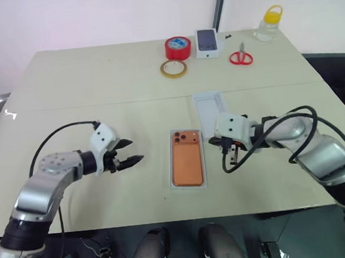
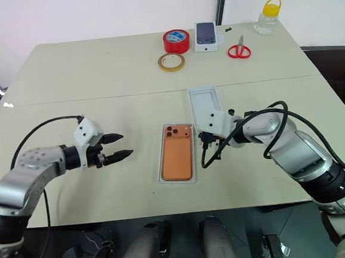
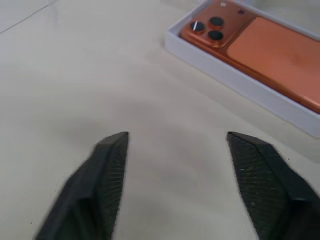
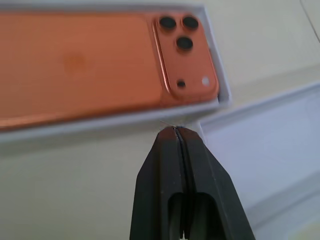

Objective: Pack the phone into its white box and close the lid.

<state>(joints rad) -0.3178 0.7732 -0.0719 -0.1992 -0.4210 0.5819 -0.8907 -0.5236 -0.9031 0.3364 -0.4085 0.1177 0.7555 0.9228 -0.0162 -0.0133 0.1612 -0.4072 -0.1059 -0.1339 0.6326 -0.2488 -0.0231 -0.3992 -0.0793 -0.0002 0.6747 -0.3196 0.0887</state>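
The orange phone [image 1: 187, 163] lies back up, camera cluster at the far end, inside the white box [image 1: 188, 187] at the middle of the table. Its rim [image 3: 235, 80] surrounds the phone [image 3: 270, 45]. The lid [image 1: 210, 111] lies just beyond and right of the box, plain white inside facing up. My left gripper [image 1: 135, 150] hovers to the left of the box, open and empty, its fingers pointing at it. My right gripper [image 4: 175, 131] is shut on nothing, right of the box near its camera-end corner and by the lid's near edge [image 4: 270, 140].
At the far side stand a red tape roll [image 1: 177, 48], a tan tape ring [image 1: 173, 68], a small white box with a dark phone picture [image 1: 207, 42], red scissors [image 1: 241, 58] and a yellow-capped bottle [image 1: 270, 22]. A cable loops from each wrist.
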